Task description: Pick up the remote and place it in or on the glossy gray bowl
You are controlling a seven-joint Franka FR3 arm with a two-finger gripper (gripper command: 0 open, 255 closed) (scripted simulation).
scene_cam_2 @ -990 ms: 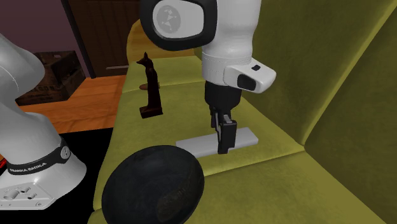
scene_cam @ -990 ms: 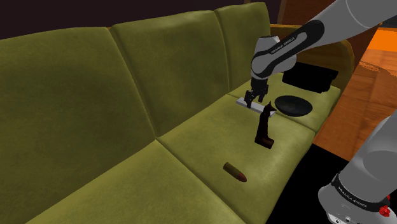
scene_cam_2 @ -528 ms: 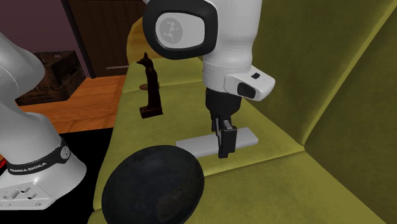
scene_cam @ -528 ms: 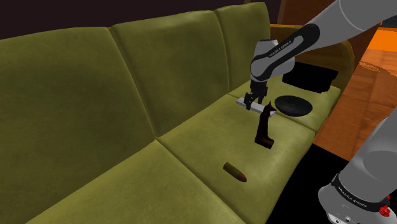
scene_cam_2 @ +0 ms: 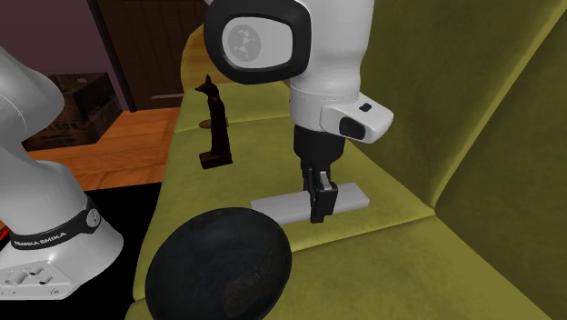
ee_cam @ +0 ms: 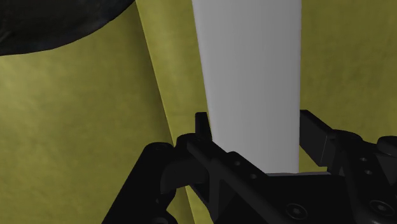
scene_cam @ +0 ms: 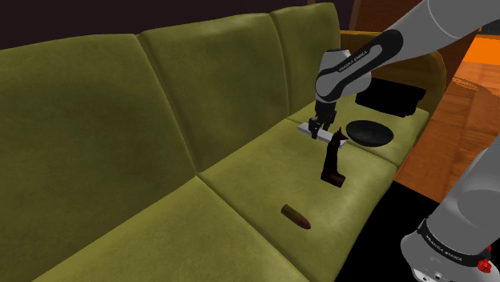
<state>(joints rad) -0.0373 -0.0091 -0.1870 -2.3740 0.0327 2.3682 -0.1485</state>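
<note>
**Narrowed since a second ago: gripper (scene_cam_2: 320,214) on remote (scene_cam_2: 353,195)**

The black gripper clamps the flat grey remote across its width. The remote lies on the olive sofa seat (scene_cam_2: 382,250), just beside the dark glossy bowl (scene_cam_2: 186,250). Grasp judged done; lift and placement remain.

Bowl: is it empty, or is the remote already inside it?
Empty. The bowl shows only its dark inside; the remote lies flat on the sofa seat beside it.

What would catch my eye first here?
A white robot arm reaches over an olive-green sofa, its black gripper clasping a flat grey remote on the seat. A glossy dark bowl sits close beside the remote, and a dark cat figurine stands further along the cushions.
</note>
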